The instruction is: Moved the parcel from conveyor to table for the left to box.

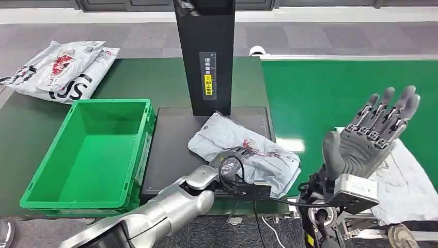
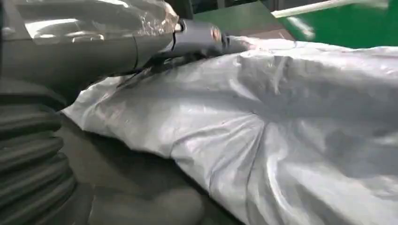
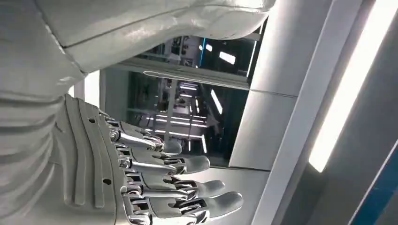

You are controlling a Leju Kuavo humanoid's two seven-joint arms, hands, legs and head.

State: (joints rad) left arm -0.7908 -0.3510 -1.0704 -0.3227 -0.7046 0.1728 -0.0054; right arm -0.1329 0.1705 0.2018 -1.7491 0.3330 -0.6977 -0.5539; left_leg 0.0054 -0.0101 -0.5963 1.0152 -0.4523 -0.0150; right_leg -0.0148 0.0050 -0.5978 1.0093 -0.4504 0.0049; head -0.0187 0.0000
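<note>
Parcel [image 1: 243, 150] on dark table pad, left hand [image 1: 235, 173] against its near edge, grip not discernible; right hand [image 1: 374, 134] raised, fingers spread, holding nothing. Risk: slick wrinkled bag slipping from a shallow hold, or snagging on green bin [image 1: 93, 155] rim. Black post [image 1: 204, 57] just beyond parcel; open room leftward toward bin.

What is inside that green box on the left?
The green box looks empty: its bare green floor shows. The strip just behind its near wall is hidden from the head view.

Head view looks down; left wrist, close, perhaps shares its parcel [image 1: 248, 150].
</note>
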